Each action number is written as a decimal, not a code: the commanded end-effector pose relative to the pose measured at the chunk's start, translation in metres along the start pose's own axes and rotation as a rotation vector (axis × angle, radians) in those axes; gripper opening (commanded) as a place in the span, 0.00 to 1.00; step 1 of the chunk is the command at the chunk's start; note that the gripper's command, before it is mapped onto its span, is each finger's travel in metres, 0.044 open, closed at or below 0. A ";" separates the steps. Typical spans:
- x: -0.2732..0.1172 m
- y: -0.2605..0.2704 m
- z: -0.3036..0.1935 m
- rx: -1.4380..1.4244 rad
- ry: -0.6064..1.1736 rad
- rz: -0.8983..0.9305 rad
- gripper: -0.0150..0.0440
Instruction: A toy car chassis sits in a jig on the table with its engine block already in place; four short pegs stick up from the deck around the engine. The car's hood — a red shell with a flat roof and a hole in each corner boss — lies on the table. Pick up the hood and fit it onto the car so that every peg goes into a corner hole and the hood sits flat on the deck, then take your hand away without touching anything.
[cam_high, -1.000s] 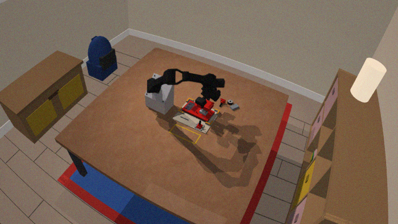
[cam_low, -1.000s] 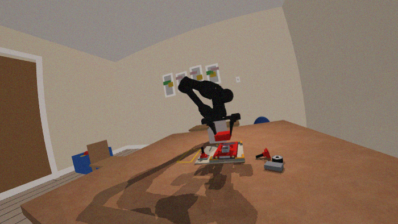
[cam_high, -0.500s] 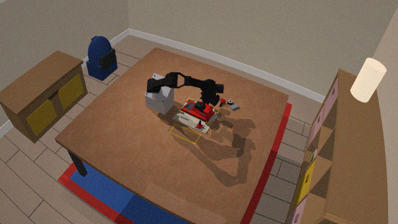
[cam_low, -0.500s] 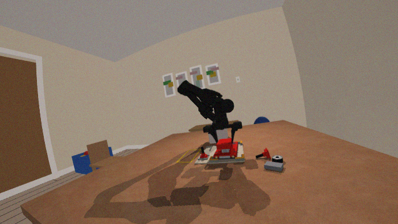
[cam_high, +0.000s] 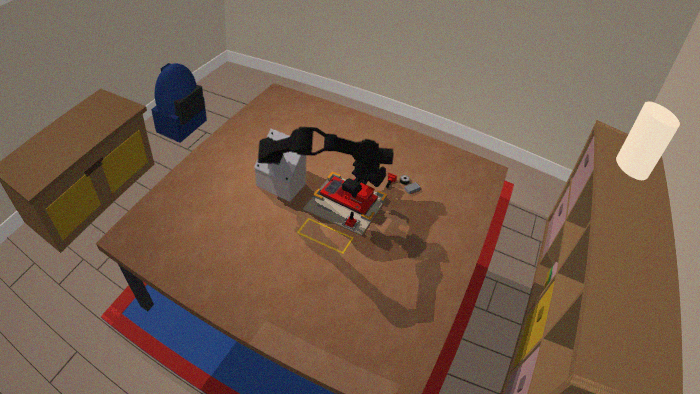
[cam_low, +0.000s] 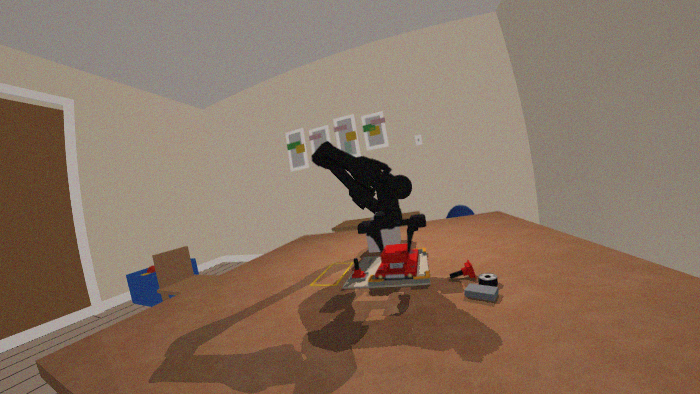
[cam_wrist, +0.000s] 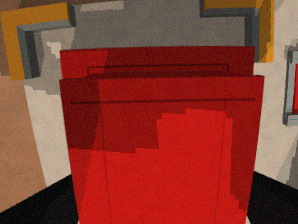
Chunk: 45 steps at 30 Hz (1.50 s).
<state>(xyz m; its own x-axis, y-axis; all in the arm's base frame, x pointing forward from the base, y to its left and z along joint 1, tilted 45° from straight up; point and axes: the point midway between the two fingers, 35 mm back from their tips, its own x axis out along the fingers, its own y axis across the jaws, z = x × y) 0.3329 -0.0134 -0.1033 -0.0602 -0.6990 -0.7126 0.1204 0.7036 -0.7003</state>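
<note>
My gripper (cam_high: 365, 184) (cam_low: 396, 248) is shut on the red hood (cam_low: 396, 254) (cam_wrist: 165, 175), one finger at each side. The hood is low over the engine area of the red chassis (cam_high: 350, 201) (cam_low: 384, 273) (cam_wrist: 150, 58). It looks level in the exterior view. Whether it touches the deck cannot be told. The chassis sits in the jig (cam_high: 334, 175) (cam_low: 425, 282) (cam_wrist: 40, 15) with orange corners. The engine block, the pegs and the corner holes are hidden under the hood and by the fingers.
A red part with a black stem (cam_high: 351, 220) (cam_low: 358, 273) stands beside the chassis. A yellow outline (cam_high: 320, 242) lies past it. On the other side lie a red-and-black part (cam_high: 391, 177) (cam_low: 468, 269), a wheel (cam_high: 405, 179) (cam_low: 488, 278) and a grey block (cam_high: 412, 188) (cam_low: 481, 292).
</note>
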 end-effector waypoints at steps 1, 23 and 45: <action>0.000 -0.001 0.000 -0.004 -0.002 -0.005 0.25; 0.007 -0.001 -0.001 -0.005 -0.002 -0.005 0.25; 0.012 -0.001 0.000 -0.004 -0.002 -0.005 0.25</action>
<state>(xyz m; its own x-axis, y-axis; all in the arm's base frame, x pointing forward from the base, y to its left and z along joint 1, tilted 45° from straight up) 0.3314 -0.0206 -0.1111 -0.0587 -0.7002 -0.7115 0.1160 0.7031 -0.7015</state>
